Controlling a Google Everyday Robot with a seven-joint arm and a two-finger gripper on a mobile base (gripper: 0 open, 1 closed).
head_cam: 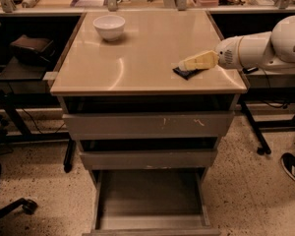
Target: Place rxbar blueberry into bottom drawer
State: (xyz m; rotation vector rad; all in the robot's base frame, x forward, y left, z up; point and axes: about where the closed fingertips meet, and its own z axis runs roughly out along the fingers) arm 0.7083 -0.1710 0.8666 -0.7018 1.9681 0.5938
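Gripper: the pale yellow gripper [185, 66] is reaching in from the right on a white arm [265, 48], its tip hanging over the near right part of the tabletop [137, 63].
Grip: I cannot tell whether it is spread or pressed together.
Rxbar blueberry: the rxbar blueberry [186, 73] is lying flat on the tabletop, partly hidden under the gripper's tip.
Bottom drawer: the bottom drawer [150, 193] is standing pulled out, its grey floor showing.
White bowl: the white bowl [109, 26] is sitting far left, well apart.
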